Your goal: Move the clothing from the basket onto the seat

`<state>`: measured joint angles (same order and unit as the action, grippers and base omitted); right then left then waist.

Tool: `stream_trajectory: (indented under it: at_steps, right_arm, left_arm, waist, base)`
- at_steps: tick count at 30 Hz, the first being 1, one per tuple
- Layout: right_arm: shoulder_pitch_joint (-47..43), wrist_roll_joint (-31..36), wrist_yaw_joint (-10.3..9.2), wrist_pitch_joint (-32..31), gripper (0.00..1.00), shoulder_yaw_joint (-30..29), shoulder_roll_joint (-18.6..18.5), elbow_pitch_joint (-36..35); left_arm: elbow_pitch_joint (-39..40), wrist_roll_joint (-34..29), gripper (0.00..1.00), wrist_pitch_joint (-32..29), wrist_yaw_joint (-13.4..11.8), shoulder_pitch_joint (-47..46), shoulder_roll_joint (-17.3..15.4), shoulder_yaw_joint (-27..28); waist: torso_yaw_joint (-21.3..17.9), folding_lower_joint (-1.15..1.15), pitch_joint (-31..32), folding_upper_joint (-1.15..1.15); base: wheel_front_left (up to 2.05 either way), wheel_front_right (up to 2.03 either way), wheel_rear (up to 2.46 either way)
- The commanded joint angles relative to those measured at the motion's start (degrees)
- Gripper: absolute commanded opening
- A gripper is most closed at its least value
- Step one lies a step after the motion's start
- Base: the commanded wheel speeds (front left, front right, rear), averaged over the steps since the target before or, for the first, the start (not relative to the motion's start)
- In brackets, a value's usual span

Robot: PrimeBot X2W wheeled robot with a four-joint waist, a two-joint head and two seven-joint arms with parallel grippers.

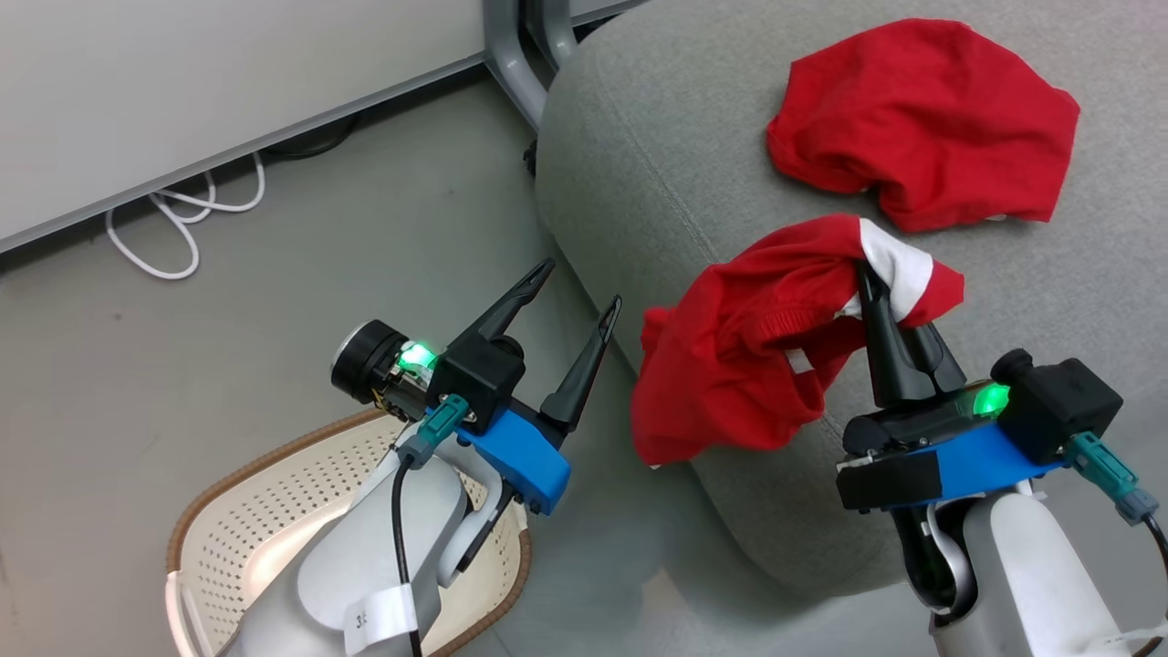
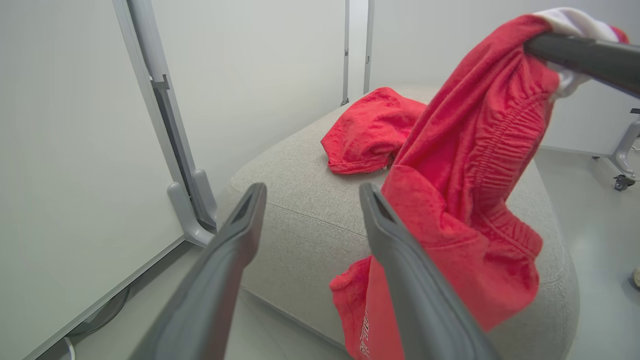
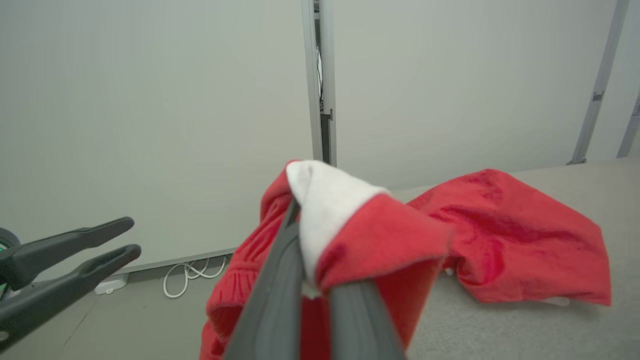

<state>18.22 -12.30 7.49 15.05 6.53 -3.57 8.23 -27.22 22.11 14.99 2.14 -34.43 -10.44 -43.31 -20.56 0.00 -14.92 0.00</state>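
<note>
My right end effector (image 1: 865, 278), lower right of the head view, is pinched on a garment (image 1: 730, 365) drooping down-left past the seat (image 1: 639, 164) edge; open seat lies up-right of it, toward the second garment (image 1: 922, 119); my left end effector (image 1: 580, 285) gapes wide and empty, just above the basket (image 1: 274, 493) in frame.

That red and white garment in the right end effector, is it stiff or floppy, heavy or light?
Probably very floppy: the red-and-white garment sags in folds from the right end effector. Likely light, since one small pinch carries it all. Its lower part hangs past the seat edge, so it may slide off if released.
</note>
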Motion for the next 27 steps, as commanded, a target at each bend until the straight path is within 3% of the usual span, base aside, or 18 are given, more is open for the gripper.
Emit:
stream_trajectory:
  at_steps: [1, 11, 18, 24, 27]
  right_arm:
    - [-0.5, -0.2, 0.01, 0.2, 0.00, -0.1, 0.3, -0.3]
    - [2.3, -0.3, 0.01, 0.2, 0.00, -0.5, 0.7, -1.2]
    - [13.8, -0.1, 0.01, 0.2, 0.00, -5.4, 0.5, -3.3]
    - [28.1, 1.1, 0.01, 0.2, 0.00, -13.8, -4.2, -5.2]
    - [35.3, 1.1, 0.01, 0.2, 0.00, -18.9, -9.0, -5.4]
  left_arm:
    - [-0.1, -0.3, 1.00, 0.3, 0.1, -1.0, -0.2, 0.1]
    - [0.2, -0.4, 1.00, 0.0, 0.0, -1.9, -0.6, -0.5]
    - [2.1, -1.6, 1.00, -0.8, -0.4, -5.3, -1.0, -0.9]
    - [4.2, -3.7, 1.00, -2.5, -0.4, -9.3, -1.8, -1.8]
    - [5.7, -4.7, 1.00, -3.6, -0.6, -11.4, -2.2, -2.1]
  waist:
    - [-0.5, 0.00, -0.2, 0.00]
    - [-0.8, 0.00, -1.3, 0.00]
    - [1.7, 0.00, -7.4, 0.00]
    - [4.3, 0.00, -15.7, 0.00]
    - [5.2, 0.00, -20.4, 0.00]
  base:
    - [0.00, 0.00, 0.00]
    - [0.00, 0.00, 0.00]
    - [0.00, 0.00, 0.00]
    - [0.00, 0.00, 0.00]
    - [0.00, 0.00, 0.00]
